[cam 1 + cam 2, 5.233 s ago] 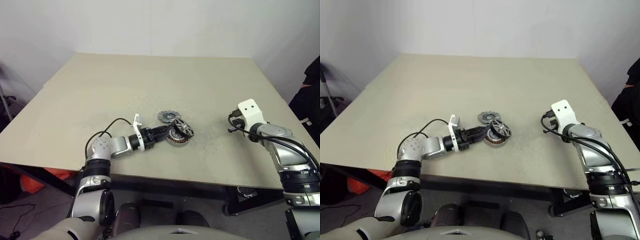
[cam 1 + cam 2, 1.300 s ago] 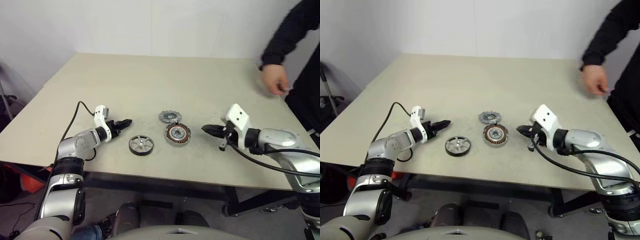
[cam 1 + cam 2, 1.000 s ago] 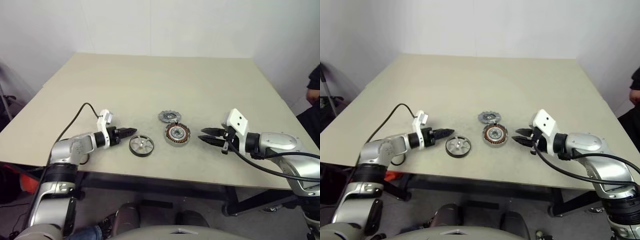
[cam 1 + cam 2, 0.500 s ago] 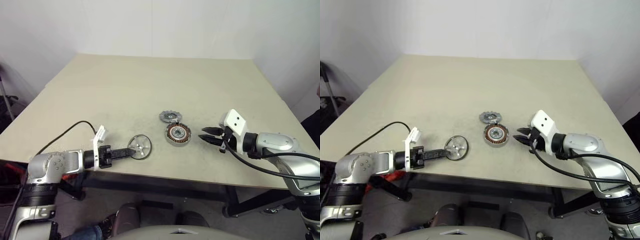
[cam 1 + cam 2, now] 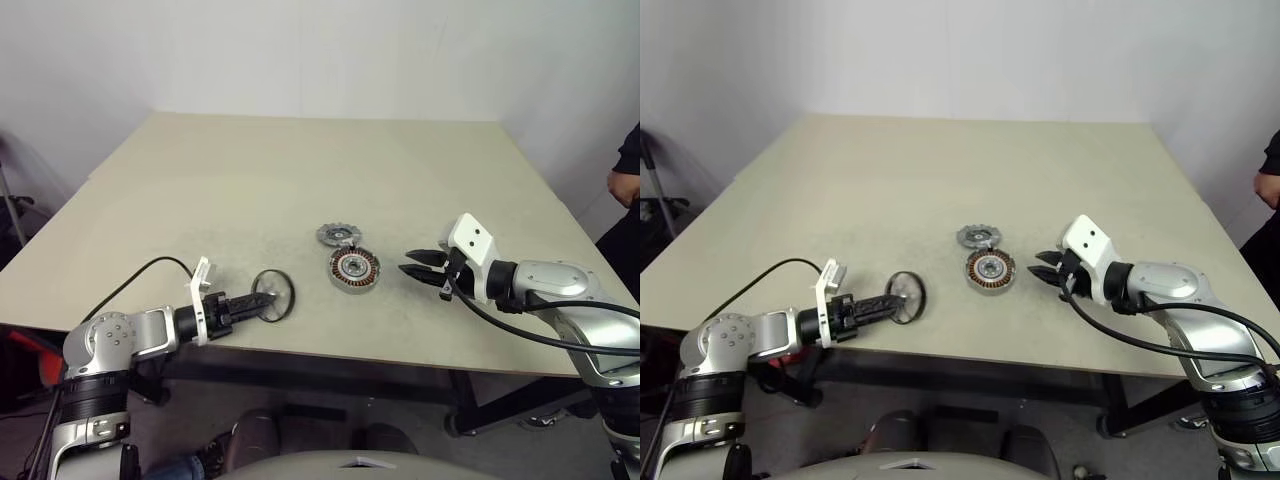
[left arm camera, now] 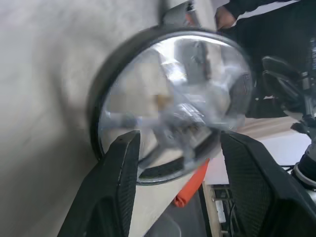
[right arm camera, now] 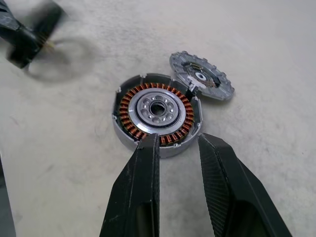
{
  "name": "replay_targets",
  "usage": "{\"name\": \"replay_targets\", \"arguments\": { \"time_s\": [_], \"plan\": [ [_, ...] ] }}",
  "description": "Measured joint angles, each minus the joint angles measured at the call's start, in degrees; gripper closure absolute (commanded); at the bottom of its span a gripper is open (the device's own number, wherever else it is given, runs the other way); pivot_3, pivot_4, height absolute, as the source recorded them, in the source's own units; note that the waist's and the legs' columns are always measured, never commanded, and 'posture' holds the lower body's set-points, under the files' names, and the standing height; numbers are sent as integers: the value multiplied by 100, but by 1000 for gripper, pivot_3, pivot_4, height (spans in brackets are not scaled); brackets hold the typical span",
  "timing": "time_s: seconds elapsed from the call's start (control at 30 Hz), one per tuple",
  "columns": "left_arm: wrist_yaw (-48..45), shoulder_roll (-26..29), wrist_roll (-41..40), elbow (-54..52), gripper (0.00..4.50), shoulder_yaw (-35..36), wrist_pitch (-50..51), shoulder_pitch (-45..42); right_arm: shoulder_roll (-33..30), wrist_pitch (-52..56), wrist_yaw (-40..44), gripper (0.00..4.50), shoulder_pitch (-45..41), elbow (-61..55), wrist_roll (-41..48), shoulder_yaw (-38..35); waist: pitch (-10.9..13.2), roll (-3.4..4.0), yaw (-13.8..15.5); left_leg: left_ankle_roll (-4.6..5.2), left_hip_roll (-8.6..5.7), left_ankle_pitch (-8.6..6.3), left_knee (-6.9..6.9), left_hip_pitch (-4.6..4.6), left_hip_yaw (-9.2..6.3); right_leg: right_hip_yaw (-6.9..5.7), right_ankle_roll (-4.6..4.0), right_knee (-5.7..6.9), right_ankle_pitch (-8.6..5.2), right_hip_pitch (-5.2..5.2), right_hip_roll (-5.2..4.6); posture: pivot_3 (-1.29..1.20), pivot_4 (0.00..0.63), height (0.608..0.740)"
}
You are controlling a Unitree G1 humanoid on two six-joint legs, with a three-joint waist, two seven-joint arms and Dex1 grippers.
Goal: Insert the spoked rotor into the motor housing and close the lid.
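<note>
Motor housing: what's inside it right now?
The motor housing holds a ring of copper windings around a silver hub with a centre hole. No rotor in it; its lid lies open beside it. Anything under the hub is hidden.

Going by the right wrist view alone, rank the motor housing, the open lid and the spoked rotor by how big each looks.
1. motor housing, largest.
2. lid, clearly smaller, lying open behind the housing.
Spoked rotor: unranked; it is a faint blur at the left gripper, farther from the camera.
</note>
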Motion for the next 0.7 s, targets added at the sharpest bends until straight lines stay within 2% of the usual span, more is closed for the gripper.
{"name": "replay_targets", "arguments": {
  "time_s": [0.27,0.7],
  "plan": [
    [55,71,-522,0,1777,684,170,-68,13,5,2,3276,-96,38,-14,147,1,0,5,11,-3,-7,-4,-4,0,0,-2,-2,-1,-1,0,0,0,740],
    [345,-210,-553,-9,1777,545,35,363,19,-85,16,3276,-100,145,-118,175,4,-5,-9,11,-1,-7,-9,-4,2,1,1,-12,-2,-3,0,0,0,740]
  ]
}}
